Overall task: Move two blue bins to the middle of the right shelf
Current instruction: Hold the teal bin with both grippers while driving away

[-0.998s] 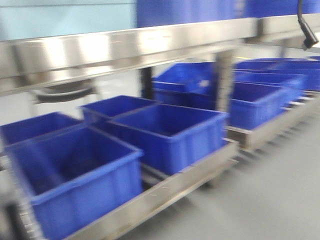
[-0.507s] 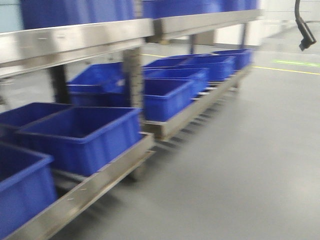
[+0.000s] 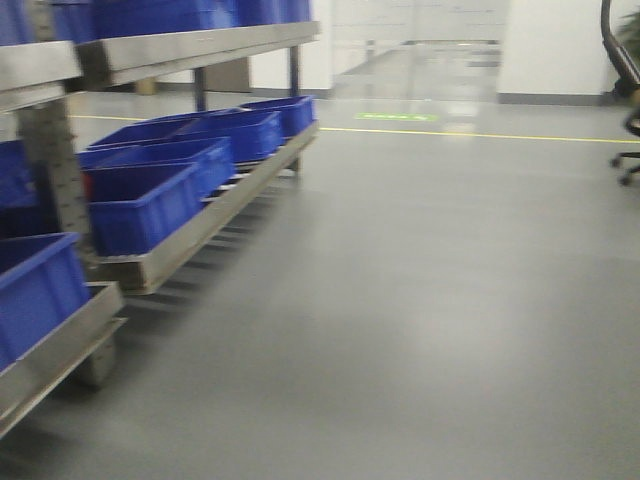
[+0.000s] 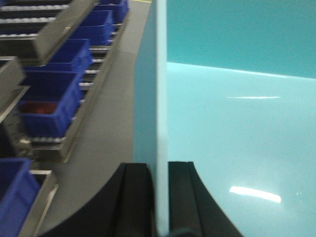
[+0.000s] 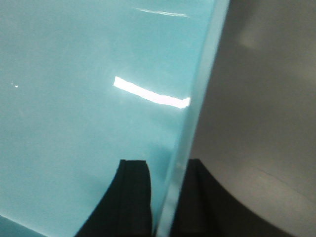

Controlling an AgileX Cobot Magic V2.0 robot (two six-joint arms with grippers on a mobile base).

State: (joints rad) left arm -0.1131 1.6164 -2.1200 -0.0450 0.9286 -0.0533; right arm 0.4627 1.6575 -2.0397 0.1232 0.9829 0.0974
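Pale teal glossy plastic bin (image 4: 237, 123) (image 5: 74, 98): smooth plain walls with bright light streaks, no label or marking visible. It shows only in the two wrist views and fills most of each. It is held off the shelving over the grey floor (image 3: 420, 280), clamped at two thin upright walls. The left gripper (image 4: 159, 170) is clenched on one wall, with a black finger (image 4: 136, 197) on each face. The right gripper (image 5: 167, 168) is clenched the same way on a wall at the opposite side. The inside that shows is bare teal surface. In the left wrist view the gripped rim runs straight away from the camera. In the right wrist view it leans to the upper right. The bin runs out of frame, so its long axis cannot be told, nor whether this is one bin or two nested. At the left of the front view, dark blue plastic bins (image 3: 150, 205) sit in a row on the bottom tier of a steel shelf rack (image 3: 190, 45). More blue shows on the tier above. One bin holds a reddish item (image 4: 37, 106), too blurred to identify. The other interiors are blurred. Far back, a yellow line (image 3: 480, 135) crosses the floor, and a black office chair (image 3: 628, 150) sits at the right edge.
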